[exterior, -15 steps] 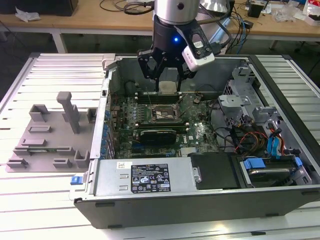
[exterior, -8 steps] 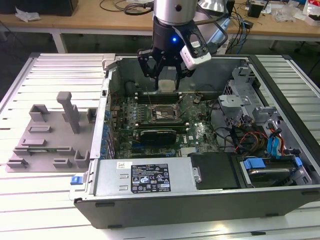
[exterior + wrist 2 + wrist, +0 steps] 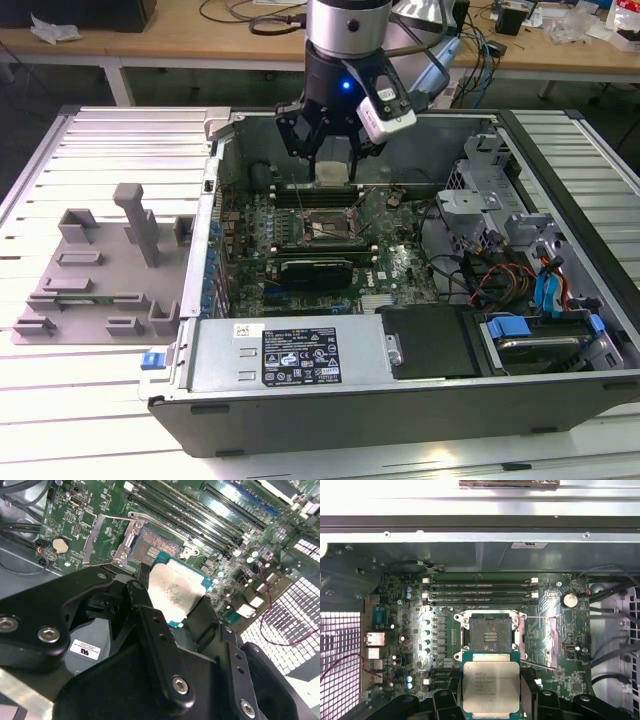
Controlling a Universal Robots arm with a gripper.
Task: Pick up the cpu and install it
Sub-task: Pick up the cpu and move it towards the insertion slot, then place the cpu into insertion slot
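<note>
A white slatted table (image 3: 100, 150) carries an open computer case (image 3: 338, 233), with cluttered wooden benches (image 3: 200, 40) behind it. The gripper (image 3: 333, 165) hangs inside the case, and its black fingers (image 3: 145, 605) are clamped on opposite edges of the cpu (image 3: 333, 172). The chip is held flat, metal top upward, clear of the board.

In the first wrist view the cpu (image 3: 491, 687) carries several lines of fine print on its lid. In the second wrist view the lid (image 3: 175, 592) looks smudged and the green edge shows beneath it.

Just beyond the chip lies the socket (image 3: 491, 634), empty, with its contact field exposed and its metal load plate (image 3: 555, 640) swung open to one side. Memory slots (image 3: 480, 592) run past the socket, and a coin cell (image 3: 568, 599) sits near the plate.

A small white sticker (image 3: 85, 650) is on the gripper body. A large printed label (image 3: 302, 355) covers the metal box at the case's near wall. A gray moulded tray (image 3: 100, 270) rests on the table at the exterior view's left.
</note>
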